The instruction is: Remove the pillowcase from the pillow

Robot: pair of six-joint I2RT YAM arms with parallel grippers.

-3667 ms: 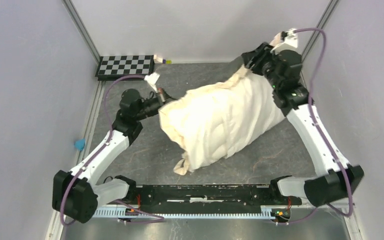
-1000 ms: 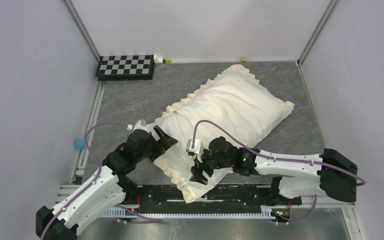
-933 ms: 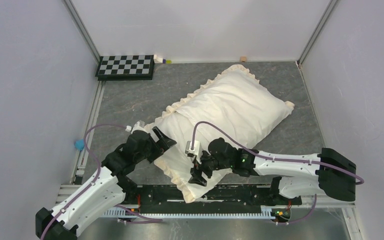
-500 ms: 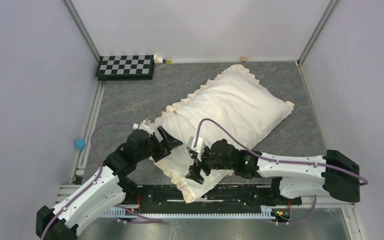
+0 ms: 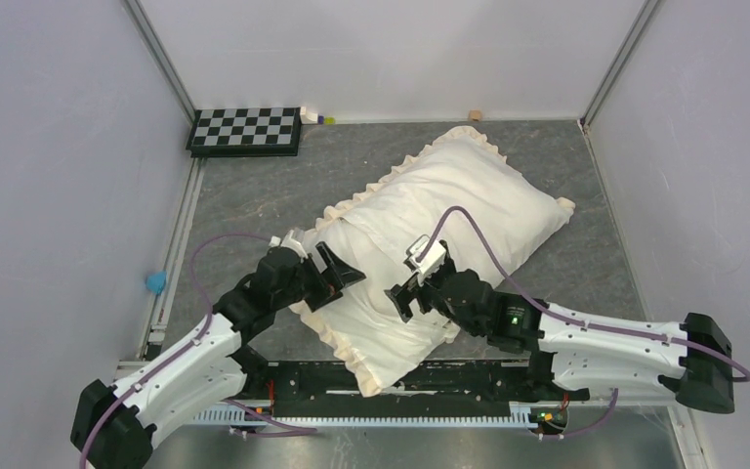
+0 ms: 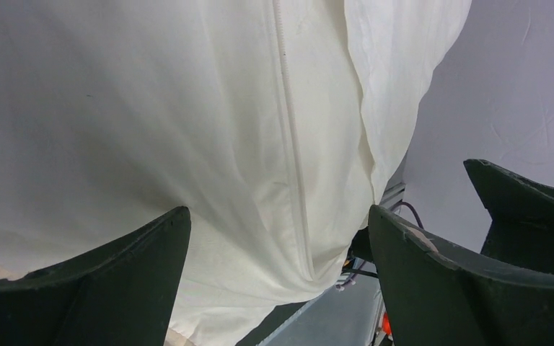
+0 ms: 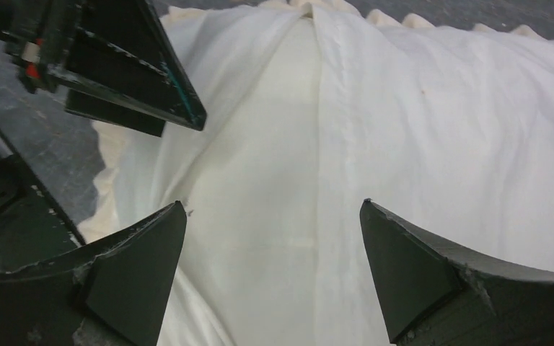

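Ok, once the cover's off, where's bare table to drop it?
Widest bare patch: far left, between the checkerboard and the frilled edge of the pillowcase. A narrower strip runs along the right wall past its far corner. The near edge is crowded: left gripper and right gripper, both open, hover over the pillowcase's near end.

Counted one pillowcase point(image 5: 449, 210), cream and frilled, lying plump across the middle. Took the pillow inside as one more, though hidden under the cover. Tallied two arms, the left arm point(image 5: 190, 357) and the right arm point(image 5: 605, 342), both near. Noted two grippers, the left gripper point(image 5: 342, 269) and the right gripper point(image 5: 402, 298), with two dark fingers apiece, four in all. Made out two purple cables point(image 5: 469, 220), one per arm. Found a single checkerboard point(image 5: 246, 129) at the far left, one small yellow-green object point(image 5: 324, 119) just right of it, one tan block point(image 5: 474, 115) at the far wall, and one blue object point(image 5: 155, 282) at the left.
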